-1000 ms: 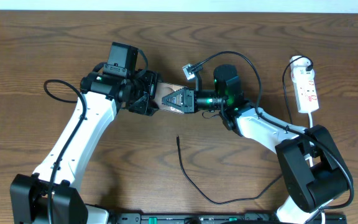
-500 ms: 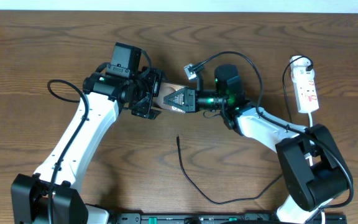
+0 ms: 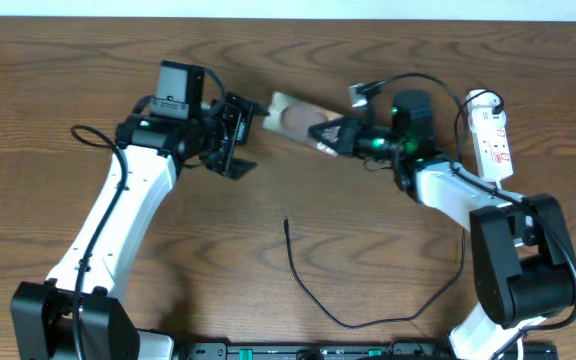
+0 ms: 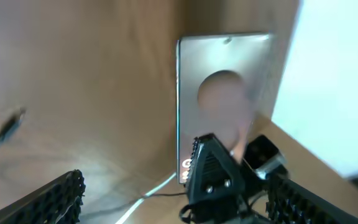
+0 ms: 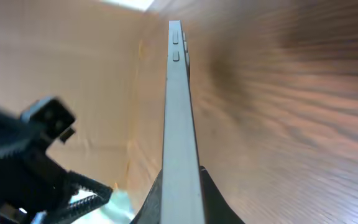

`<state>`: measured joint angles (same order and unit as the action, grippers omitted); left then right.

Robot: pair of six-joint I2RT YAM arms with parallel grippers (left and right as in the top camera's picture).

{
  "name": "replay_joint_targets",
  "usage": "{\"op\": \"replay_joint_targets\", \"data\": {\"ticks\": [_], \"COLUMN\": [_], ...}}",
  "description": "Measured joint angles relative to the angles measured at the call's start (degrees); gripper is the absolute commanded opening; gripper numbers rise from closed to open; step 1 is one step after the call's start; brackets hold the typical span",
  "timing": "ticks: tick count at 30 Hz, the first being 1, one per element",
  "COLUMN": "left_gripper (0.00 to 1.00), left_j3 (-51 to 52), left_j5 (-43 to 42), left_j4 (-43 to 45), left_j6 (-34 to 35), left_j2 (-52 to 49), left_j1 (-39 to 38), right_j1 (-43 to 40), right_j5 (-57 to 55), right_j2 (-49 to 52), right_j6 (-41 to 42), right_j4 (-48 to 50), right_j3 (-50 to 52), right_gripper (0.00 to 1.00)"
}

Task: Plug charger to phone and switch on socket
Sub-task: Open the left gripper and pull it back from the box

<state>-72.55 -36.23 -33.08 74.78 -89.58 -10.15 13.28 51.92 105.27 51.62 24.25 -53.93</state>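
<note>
While the right claw (image 3: 320, 130) clamps it by one short end, the phone (image 3: 293, 113) lies slanted in the upper middle of the overhead view. Its pale brownish face with a dark oval is turned up toward the camera. The right wrist view shows the phone (image 5: 179, 118) edge-on, its thin side with two small buttons pinched between the two fingers at the bottom of the frame. Whether any part of it touches the wooden surface (image 3: 68, 60) cannot be told.

At the phone's free end is the left claw (image 3: 250, 138), spread wide with nothing between its fingers. Its upper finger is close to the phone's corner, but contact cannot be made out. In the left wrist view the phone (image 4: 222, 93) faces the camera, blurred, with the black tip of the right claw (image 4: 213, 174) over its lower edge.

The charger (image 3: 313, 290) lies well below the phone, apart from both claws. Its straight tip points up the surface, and the thin cable curves down and then right toward the base of the right arm.

The socket (image 3: 494, 142) lies at the far right, just beside the right arm, with its rounded plug end uppermost.
</note>
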Motion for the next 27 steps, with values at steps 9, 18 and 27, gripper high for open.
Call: {"op": "replay_joint_targets", "data": {"ticks": [9,18,27], "left_gripper": [0.90,0.90,0.90], "left_j3": [0.07,12.68,26.77], "left_j5": [-1.16,-2.89,-5.86], "left_j4": [7.98,34.75,60.52], "left_j6": [-16.11,-15.78,-2.64], "left_j2": [0.00,0.00,-0.02], "left_j1": [4.87,7.21,7.21], "right_j1": [-2.91,-0.52,2.82], "right_j5": [-3.17,-4.48,-5.44], "right_j2": [0.00,0.09,0.11], "right_j6": [28.87,48.83,53.59], "right_j4": [0.04,10.54,17.09], "right_j3": [0.00,0.11,0.11], "right_gripper": [0.01,0.02,0.01]}}
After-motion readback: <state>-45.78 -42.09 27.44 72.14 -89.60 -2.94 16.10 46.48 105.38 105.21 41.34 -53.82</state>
